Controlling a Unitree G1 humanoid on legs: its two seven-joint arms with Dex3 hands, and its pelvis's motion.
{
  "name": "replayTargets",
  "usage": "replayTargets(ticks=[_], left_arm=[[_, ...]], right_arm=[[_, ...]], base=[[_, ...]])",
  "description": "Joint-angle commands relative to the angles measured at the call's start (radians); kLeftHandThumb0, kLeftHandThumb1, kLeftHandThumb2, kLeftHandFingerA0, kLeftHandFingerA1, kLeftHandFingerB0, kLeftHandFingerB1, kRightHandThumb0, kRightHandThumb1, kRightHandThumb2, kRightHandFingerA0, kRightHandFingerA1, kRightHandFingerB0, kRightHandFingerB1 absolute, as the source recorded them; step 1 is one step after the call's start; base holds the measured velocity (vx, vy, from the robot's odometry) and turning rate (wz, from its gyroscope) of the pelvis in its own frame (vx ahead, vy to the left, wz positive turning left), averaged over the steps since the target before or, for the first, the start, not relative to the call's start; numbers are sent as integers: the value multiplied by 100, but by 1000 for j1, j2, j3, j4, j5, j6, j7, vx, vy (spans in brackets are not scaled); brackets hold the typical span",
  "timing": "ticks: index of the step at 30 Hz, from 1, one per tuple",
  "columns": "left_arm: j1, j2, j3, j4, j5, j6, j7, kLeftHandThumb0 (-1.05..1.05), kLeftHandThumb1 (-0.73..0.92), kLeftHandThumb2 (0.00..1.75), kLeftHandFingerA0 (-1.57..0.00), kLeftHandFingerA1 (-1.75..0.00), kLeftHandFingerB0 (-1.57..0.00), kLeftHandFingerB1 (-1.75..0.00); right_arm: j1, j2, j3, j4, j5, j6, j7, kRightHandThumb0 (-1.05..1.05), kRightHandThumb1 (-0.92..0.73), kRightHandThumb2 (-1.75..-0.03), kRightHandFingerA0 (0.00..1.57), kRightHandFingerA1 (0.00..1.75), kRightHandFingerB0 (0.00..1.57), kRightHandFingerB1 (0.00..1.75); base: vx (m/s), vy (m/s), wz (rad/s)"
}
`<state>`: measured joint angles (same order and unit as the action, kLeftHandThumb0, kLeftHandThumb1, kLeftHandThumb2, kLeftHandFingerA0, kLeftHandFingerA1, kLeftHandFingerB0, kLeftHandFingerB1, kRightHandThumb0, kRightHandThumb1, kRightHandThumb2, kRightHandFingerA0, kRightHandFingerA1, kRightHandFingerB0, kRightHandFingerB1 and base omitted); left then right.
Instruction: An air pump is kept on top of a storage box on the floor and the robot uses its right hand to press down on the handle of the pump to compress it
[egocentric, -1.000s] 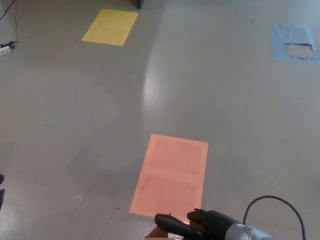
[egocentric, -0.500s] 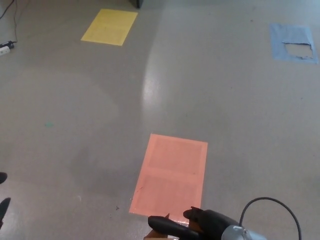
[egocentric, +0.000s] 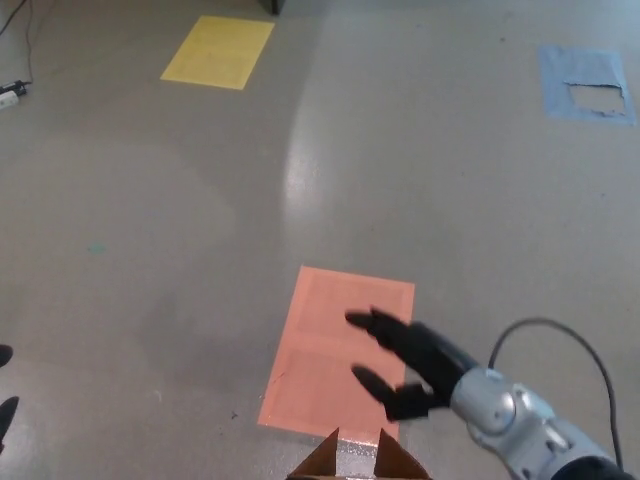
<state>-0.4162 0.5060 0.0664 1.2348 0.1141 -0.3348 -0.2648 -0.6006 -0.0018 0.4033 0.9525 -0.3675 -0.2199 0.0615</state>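
The grey floor (egocentric: 420, 170) is carrying an orange floor patch (egocentric: 340, 350), and just below its near edge only the brown flaps of the storage box (egocentric: 355, 462) are showing. The right hand (egocentric: 405, 360) is hovering above the patch, fingers spread and empty, with the box lying below and toward the robot. The pump and its axis are lying out of view, so its direction cannot be told.

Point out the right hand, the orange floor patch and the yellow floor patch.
Right hand (egocentric: 405, 362), head view, on the palf between thumb and fingers.
Orange patch (egocentric: 335, 335), head view, on its bare upper left part.
Yellow patch (egocentric: 218, 51), head view, on its middle.
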Motion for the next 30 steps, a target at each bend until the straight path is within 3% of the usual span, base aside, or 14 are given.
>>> replayTargets(ticks=[1, 8, 9, 11, 13, 14, 15, 16, 22, 23, 26, 27, 28, 30], left_arm=[[21, 24, 14, 6, -13, -15, -5, -33, 61, 115, 0, -47, 0, -47], [25, 31, 10, 15, -7, -7, -3, -34, 60, 115, 0, -48, 0, -48], [24, 31, 12, 15, -9, -7, -7, -34, 60, 115, 0, -48, 0, -48], [20, 29, 11, 18, -7, -5, -5, -34, 60, 115, 0, -48, 0, -48], [28, 29, 6, 21, -2, -5, -4, -34, 60, 115, 0, -47, 0, -48], [31, 25, 8, 22, -4, -4, -4, -34, 59, 115, 0, -47, 0, -48], [31, 17, 13, 23, -10, -4, -1, -34, 59, 115, 0, -47, 0, -48], [29, 14, 15, 24, -13, -4, 1, -34, 59, 115, 0, -47, 0, -48], [30, 25, 12, 16, -9, 2, 1, -34, 59, 114, 0, -47, 0, -47], [36, 24, 12, 14, -8, -3, 4, -34, 60, 114, 0, -47, 0, -47], [54, 26, 9, 11, -5, -18, 10, -34, 60, 115, 0, -47, 0, -47], [57, 28, 10, 8, -6, -22, 9, -68, 92, 74, -23, -36, -13, -31], [53, 30, 10, 7, -6, -22, 3, -33, 62, 115, 0, -47, 0, -47], [40, 31, 5, 8, -2, -21, -6, -32, 64, 116, 0, -47, 0, -47]], right_arm=[[157, -120, -85, -537, 187, -7, 231, -74, -73, -106, 2, 31, 1, 23], [146, -167, -215, -541, 250, -15, 194, -76, -75, -107, 1, 28, 3, 22], [114, -173, -261, -429, 257, -49, 152, -72, -90, -69, 6, 24, 4, 21], [96, -181, -303, -329, 243, -54, 94, -78, -74, -107, 0, 33, 12, 26], [86, -200, -336, -187, 189, -70, -23, -79, -74, -105, 0, 36, 14, 28], [84, -205, -345, -128, 177, -86, -66, -70, -87, -68, 14, 29, 12, 25], [72, -217, -361, 1, 154, -94, -158, -34, -57, -110, 0, 47, 0, 45], [63, -223, -368, 64, 143, -91, -203, -34, -57, -110, 0, 47, 0, 45], [105, -259, -419, 337, 172, 173, -229, -33, -57, -110, 0, 47, 0, 46], [114, -264, -412, 346, 167, 198, -213, -68, -91, -68, 12, 26, 10, 24], [130, -266, -404, 366, 157, 228, -182, -69, -90, -69, 11, 25, 10, 23], [132, -265, -405, 370, 158, 234, -167, -79, -77, -104, 9, 32, 8, 26], [125, -263, -402, 373, 153, 230, -158, -79, -78, -106, 8, 30, 8, 23], [111, -261, -398, 373, 146, 208, -153, -78, -77, -105, 8, 28, 7, 23]], base=[[0, 0, 0], [0, 0, 0], [0, 0, 0], [0, 0, 0], [0, 0, 0], [0, 0, 0], [0, 0, 0], [0, 0, 0], [0, 0, 0], [0, 0, 0], [0, 0, 0], [0, 0, 0], [0, 0, 0], [0, 0, 0]])
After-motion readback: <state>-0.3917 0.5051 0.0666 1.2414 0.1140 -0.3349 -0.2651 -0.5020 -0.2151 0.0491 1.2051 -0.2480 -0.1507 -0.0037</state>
